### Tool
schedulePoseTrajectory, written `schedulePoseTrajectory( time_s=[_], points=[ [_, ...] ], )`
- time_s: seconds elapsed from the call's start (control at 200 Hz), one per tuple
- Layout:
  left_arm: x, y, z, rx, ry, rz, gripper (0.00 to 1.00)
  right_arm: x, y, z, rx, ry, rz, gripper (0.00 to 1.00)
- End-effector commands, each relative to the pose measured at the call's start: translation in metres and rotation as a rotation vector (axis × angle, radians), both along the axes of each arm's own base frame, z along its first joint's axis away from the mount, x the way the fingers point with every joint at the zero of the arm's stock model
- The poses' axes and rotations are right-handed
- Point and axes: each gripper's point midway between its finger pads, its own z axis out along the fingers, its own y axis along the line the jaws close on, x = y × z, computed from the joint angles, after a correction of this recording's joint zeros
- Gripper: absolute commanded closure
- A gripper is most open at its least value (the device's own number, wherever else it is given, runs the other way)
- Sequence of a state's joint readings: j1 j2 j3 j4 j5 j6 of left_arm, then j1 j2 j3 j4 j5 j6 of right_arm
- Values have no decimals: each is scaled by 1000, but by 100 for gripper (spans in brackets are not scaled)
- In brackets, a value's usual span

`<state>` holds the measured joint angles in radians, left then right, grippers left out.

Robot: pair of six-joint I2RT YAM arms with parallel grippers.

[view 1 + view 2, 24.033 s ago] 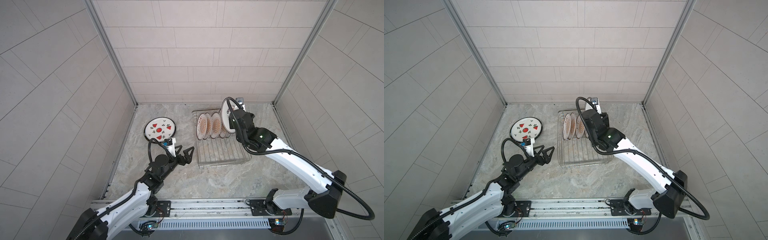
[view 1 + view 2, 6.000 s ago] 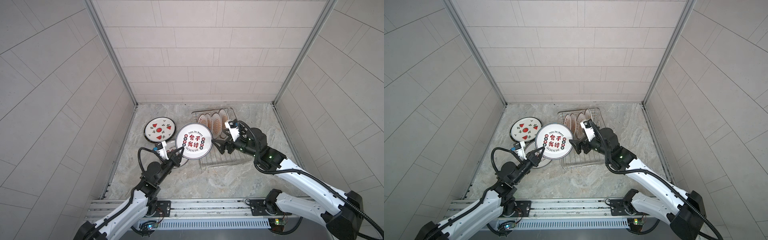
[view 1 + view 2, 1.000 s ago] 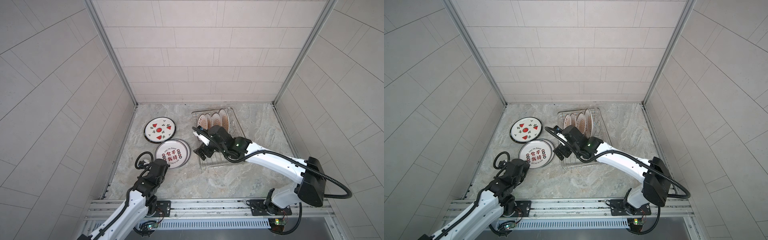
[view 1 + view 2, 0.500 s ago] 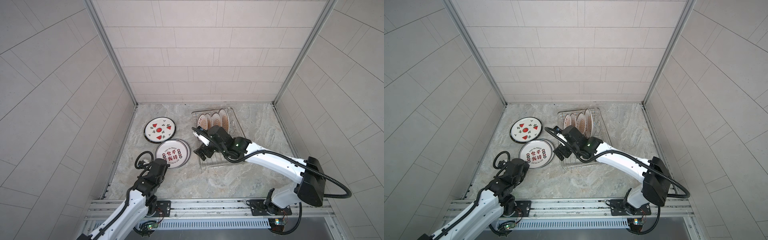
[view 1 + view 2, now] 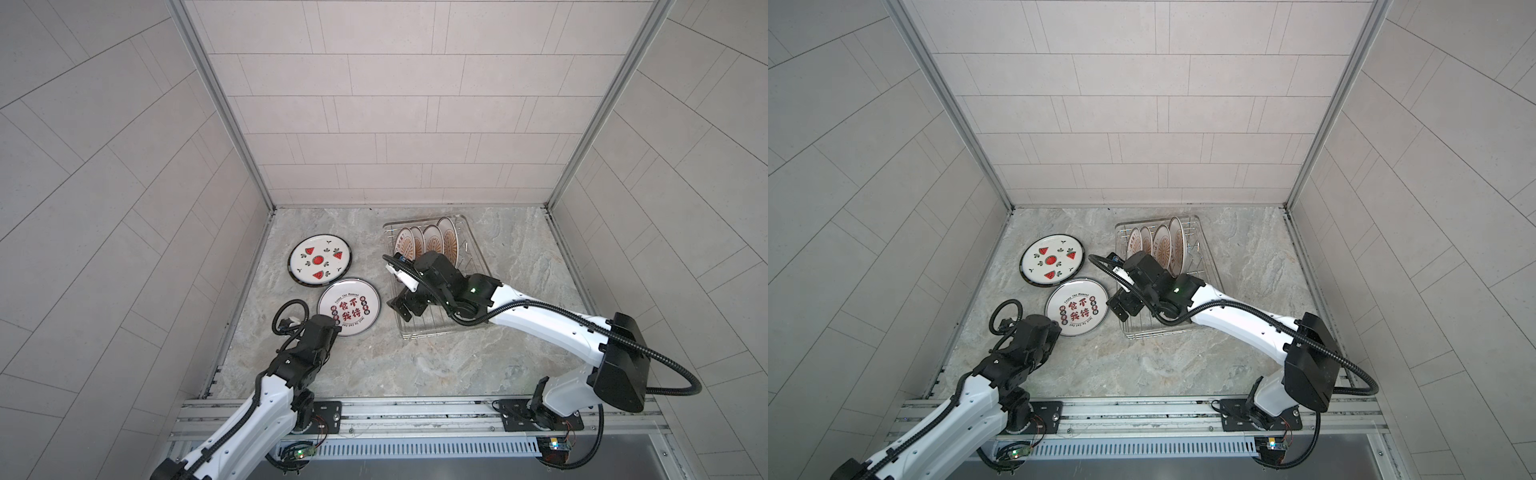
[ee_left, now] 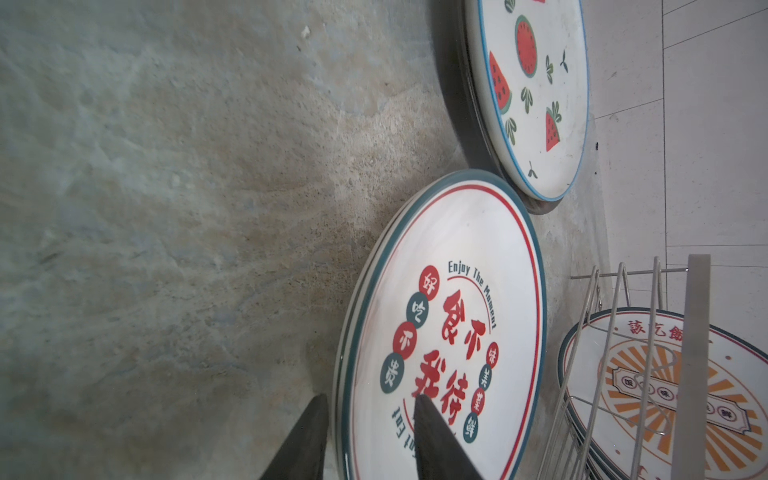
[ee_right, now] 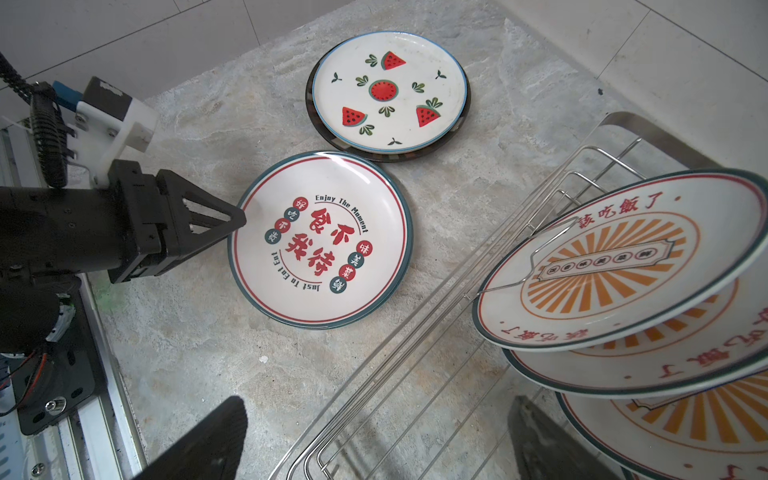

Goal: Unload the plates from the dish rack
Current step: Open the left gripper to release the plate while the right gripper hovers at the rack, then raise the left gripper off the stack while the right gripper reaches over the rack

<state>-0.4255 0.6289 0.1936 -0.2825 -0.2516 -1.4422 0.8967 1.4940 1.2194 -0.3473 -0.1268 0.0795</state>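
Four white plates point(image 5: 432, 243) with dark rims and orange sunburst prints stood on edge at the far end of the silver wire dish rack point(image 5: 473, 254), on the right half of the marble table point(image 5: 415, 365). Both top views showed all four. Left of the rack lay a red-character plate point(image 5: 349, 306) and, beyond it, a watermelon plate point(image 5: 320, 259). All the views showed a dark plate point(image 7: 415, 157) under the watermelon one, and only the left wrist view showed a second like rim beneath the character plate. The left end effector point(image 6: 370, 400) stood partly parted astride that plate's near rim, and whether it pinched could not be told. The right end effector point(image 5: 405, 309) hung wide open and empty over the rack's near end.
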Motion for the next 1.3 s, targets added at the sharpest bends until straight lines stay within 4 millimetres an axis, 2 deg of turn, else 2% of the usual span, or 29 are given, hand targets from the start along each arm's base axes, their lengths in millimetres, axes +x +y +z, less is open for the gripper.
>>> schedulePoseTrajectory(
  time_s=[0.0,0.335,0.475,0.646,0.711,0.801,0.921,1.101,1.251,1.296],
  points=[
    [3,6,11,25,-22,20,60,2,3,6,-3,-16,4,0],
    [-3,18,17,52,-45,65,59,1,1,10,11,-27,0,0],
    [-3,24,27,80,-88,71,55,-1,-2,16,41,-46,-5,0],
    [2,23,46,110,-160,25,38,-2,-8,27,90,-85,-33,0],
    [5,20,51,119,-195,5,26,-1,-13,32,117,-110,-55,0],
    [13,11,58,116,-254,-46,11,-1,-22,41,164,-148,-92,0],
    [24,-1,70,105,-335,-106,0,0,-37,53,227,-197,-161,0],
    [39,-23,95,125,-475,-224,0,2,-65,61,283,-252,-269,0],
    [47,-51,121,146,-636,-380,0,10,-85,59,288,-260,-351,0],
    [48,-58,123,148,-660,-421,0,14,-89,58,287,-256,-373,0]
  ],
)
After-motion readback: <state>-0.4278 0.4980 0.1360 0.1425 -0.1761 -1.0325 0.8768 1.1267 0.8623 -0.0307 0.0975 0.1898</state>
